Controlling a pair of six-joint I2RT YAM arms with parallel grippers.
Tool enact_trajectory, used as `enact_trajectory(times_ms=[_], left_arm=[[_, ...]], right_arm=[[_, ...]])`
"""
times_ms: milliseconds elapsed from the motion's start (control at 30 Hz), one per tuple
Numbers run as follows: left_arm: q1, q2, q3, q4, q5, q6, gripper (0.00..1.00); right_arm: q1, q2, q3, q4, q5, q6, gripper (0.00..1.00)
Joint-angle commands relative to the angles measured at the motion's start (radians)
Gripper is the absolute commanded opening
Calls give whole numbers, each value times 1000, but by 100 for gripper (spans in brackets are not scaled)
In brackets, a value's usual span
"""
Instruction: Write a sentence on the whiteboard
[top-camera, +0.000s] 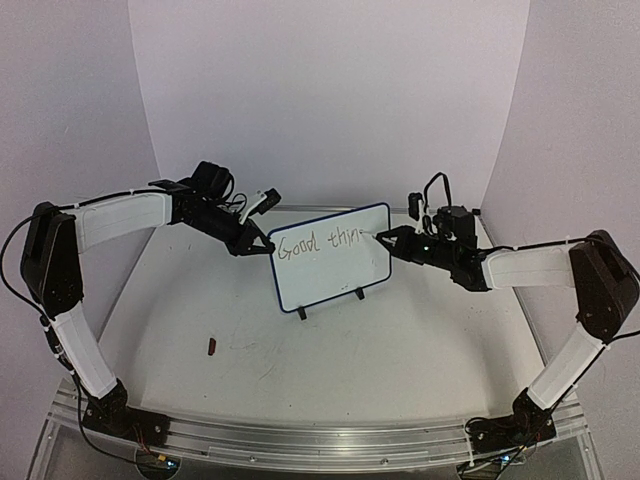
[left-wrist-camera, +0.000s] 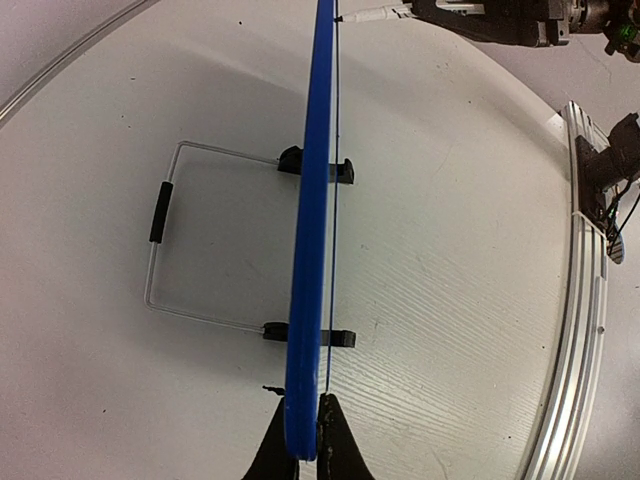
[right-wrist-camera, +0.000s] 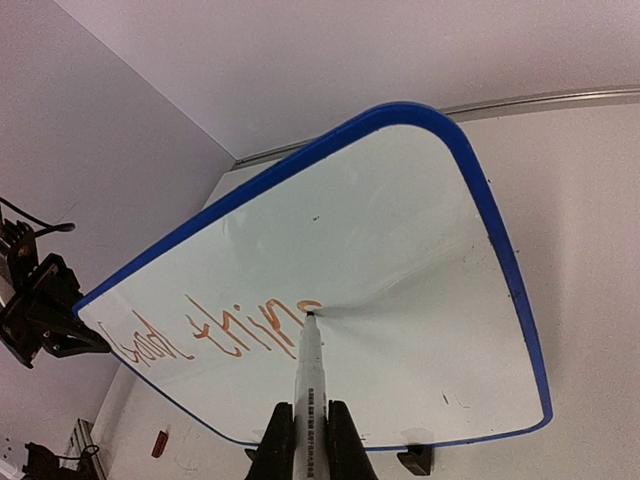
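Note:
The whiteboard (top-camera: 330, 255) stands upright on two black feet at mid table, blue-rimmed. It reads "Good thin" (top-camera: 318, 243) on its top line in thin dark strokes; in the right wrist view the letters (right-wrist-camera: 240, 328) look orange-brown. My left gripper (top-camera: 250, 243) is shut on the board's left edge; the left wrist view shows the blue rim (left-wrist-camera: 308, 300) pinched edge-on between my fingers (left-wrist-camera: 338, 445). My right gripper (top-camera: 400, 243) is shut on a white marker (right-wrist-camera: 308, 385) whose tip (right-wrist-camera: 310, 315) touches the board at the end of the writing.
A small brown marker cap (top-camera: 211, 347) lies on the table front left, also in the right wrist view (right-wrist-camera: 159, 443). A wire stand (left-wrist-camera: 165, 240) props the board from behind. The metal rail (top-camera: 300, 440) runs along the near edge. White walls enclose the back.

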Motion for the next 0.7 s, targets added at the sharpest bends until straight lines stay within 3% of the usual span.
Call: enact_trajectory(times_ms=[0, 667], left_arm=[[-6, 52, -9, -80, -123, 56, 0], [-8, 50, -9, -80, -121, 56, 0]], right_arm=[[-4, 14, 4, -13, 38, -16, 0], [-3, -24, 43, -20, 59, -15, 0]])
